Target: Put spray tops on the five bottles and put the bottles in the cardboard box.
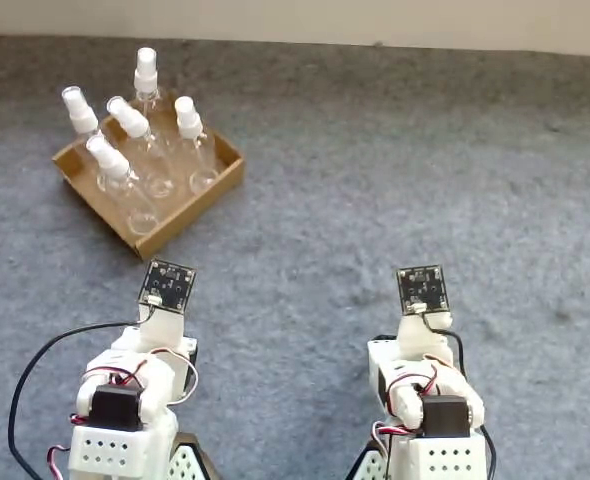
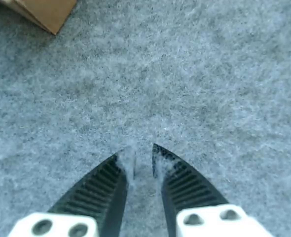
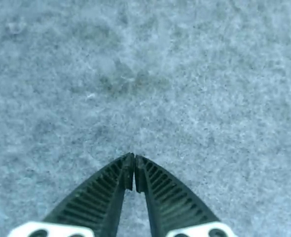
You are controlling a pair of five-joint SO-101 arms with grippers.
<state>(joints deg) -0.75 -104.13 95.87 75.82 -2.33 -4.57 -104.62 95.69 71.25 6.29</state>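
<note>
The cardboard box (image 1: 190, 208) sits at the far left of the grey carpet. Several clear bottles (image 1: 155, 165) stand or lean inside it, each with a white spray top (image 1: 127, 115). My left gripper (image 2: 138, 152) hangs low over bare carpet just in front of the box, its fingers a narrow gap apart with nothing between them. A corner of the box (image 2: 42, 12) shows beyond it. My right gripper (image 3: 134, 157) is shut and empty over bare carpet. Both arms, left (image 1: 135, 390) and right (image 1: 425, 395), are folded back at the near edge.
Grey carpet (image 1: 395, 170) covers the whole table, and a pale wall strip (image 1: 375, 20) runs along the far side. Open carpet lies to the right of the box and between the two arms.
</note>
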